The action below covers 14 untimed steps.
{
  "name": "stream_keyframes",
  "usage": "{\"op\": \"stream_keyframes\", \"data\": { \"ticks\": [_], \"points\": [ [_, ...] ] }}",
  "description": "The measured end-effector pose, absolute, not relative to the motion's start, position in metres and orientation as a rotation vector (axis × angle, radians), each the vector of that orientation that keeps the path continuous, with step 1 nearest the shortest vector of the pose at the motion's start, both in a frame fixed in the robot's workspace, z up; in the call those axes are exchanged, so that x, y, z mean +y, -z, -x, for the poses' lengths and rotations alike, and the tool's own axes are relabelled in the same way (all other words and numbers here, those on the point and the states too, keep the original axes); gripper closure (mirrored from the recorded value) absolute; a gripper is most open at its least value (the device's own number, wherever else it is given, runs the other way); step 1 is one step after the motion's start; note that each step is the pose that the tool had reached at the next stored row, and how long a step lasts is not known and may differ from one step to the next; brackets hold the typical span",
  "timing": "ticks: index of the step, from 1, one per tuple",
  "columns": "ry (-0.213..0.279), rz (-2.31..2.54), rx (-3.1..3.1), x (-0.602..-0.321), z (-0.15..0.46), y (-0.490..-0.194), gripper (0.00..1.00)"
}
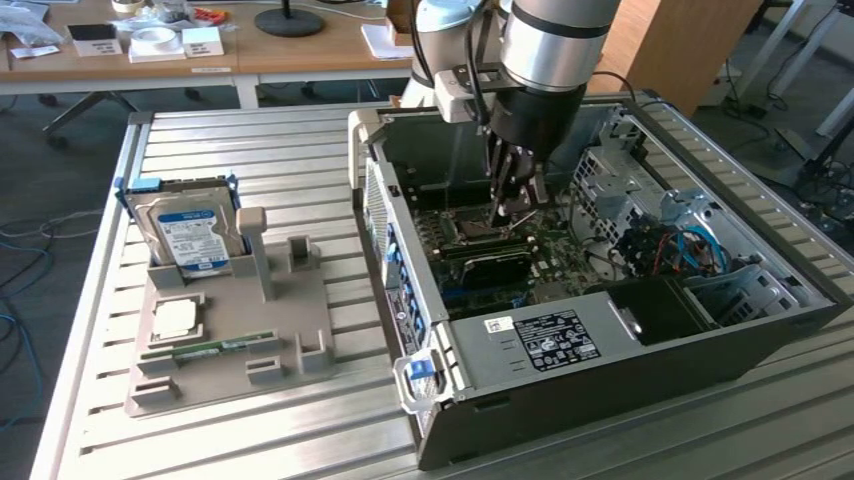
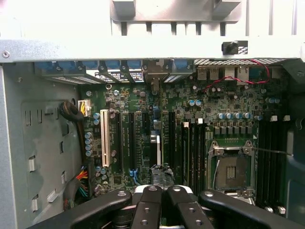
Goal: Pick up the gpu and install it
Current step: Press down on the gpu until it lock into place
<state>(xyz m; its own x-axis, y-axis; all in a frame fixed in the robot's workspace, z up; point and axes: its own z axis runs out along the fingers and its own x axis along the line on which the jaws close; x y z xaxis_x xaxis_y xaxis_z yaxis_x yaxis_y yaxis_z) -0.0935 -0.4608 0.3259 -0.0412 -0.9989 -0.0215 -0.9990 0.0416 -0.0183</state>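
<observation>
Wrist view: the gripper [image 2: 162, 193] sits with its dark fingers clenched together, nothing visibly caught between them, poised over the green motherboard [image 2: 190, 114] beside the bare CPU socket [image 2: 232, 168]. In the exterior view the gripper reaches straight down into the open computer case [image 1: 601, 350]. The gpu [image 1: 497, 268] stands inside the case as a dark card on the motherboard, just below the fingertips; whether they touch it I cannot tell. Outside, toward the exterior view's left, a grey tray [image 1: 214, 375] holds a hard drive [image 1: 190, 237].

pincer [image 2: 162, 191] base cropped, case [image 1: 601, 390] corner cut off
</observation>
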Motion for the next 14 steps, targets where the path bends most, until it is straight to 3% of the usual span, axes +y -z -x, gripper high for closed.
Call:
{"op": "stream_keyframes", "data": {
  "ticks": [14],
  "points": [
    [-0.003, 2.155, 2.247, -0.461, 0.094, -0.307, 0.89]
  ]
}}
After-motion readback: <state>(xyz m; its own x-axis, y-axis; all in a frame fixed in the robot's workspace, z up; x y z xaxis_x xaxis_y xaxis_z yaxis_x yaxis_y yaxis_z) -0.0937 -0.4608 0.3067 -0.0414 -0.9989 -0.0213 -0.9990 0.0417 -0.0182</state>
